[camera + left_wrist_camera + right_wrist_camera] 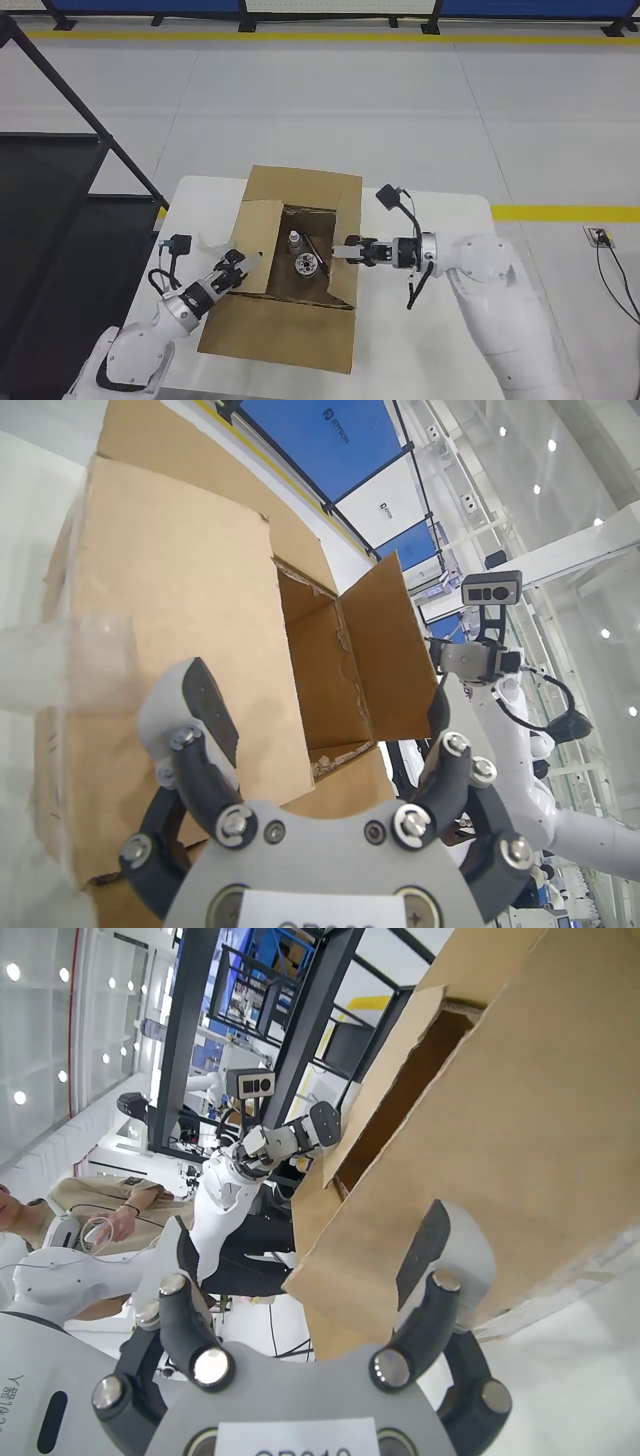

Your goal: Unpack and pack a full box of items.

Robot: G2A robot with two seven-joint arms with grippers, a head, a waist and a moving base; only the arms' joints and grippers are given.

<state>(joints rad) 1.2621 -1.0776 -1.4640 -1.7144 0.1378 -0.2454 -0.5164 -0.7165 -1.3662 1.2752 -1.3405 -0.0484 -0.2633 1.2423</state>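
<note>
Jaws spread, left gripper (320,687), right gripper (310,1223), seemingly against the outside of box (300,185) flaps

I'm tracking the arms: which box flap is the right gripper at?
The upright side flap on the robot's right, at the right gripper. The opposite flap is at the left gripper; the far flap and near flap fold outward, untouched.

Open box (290,335) on table (440,310); bottle (295,240), round part (307,264) inside. Left gripper (240,264) and right gripper (343,250) at opposite side flaps.
</note>
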